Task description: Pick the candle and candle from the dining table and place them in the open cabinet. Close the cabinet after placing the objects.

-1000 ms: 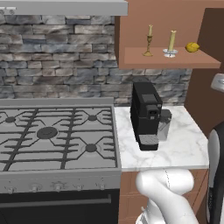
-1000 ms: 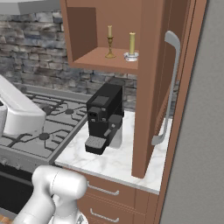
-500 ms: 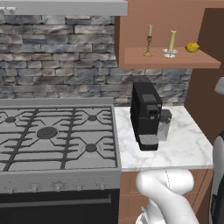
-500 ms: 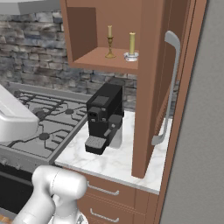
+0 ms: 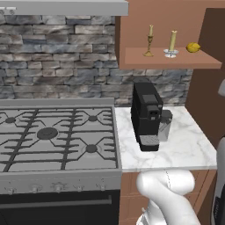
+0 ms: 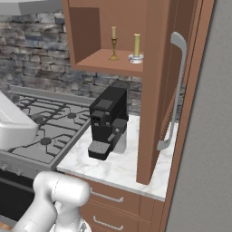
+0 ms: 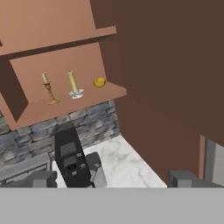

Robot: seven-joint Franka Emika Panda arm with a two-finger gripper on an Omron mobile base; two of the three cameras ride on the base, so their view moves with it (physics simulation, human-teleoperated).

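Both candles stand on the lower shelf of the open cabinet (image 5: 167, 59). The slim candle on a brass candlestick (image 5: 149, 41) (image 6: 113, 44) (image 7: 49, 89) is on the left. The stubby-based candle in a silver dish (image 5: 172, 44) (image 6: 136, 48) (image 7: 73, 85) is beside it. The cabinet door (image 6: 156, 90) (image 7: 175, 65) hangs wide open, its silver bar handle (image 6: 174, 90) facing out. My gripper (image 7: 111, 180) is open and holds nothing; it hangs back from the cabinet and above shelf height. The dining table is out of view.
A lemon (image 5: 192, 47) (image 7: 99, 82) lies right of the candles on the shelf. A black coffee machine (image 5: 147, 116) (image 6: 106, 122) stands on the marble counter (image 5: 184, 145) under the cabinet. A gas stove (image 5: 52, 136) lies to the left.
The arm has drawn back a little, towards the outer edge of each base view. The candles, lemon and cabinet door have not moved.
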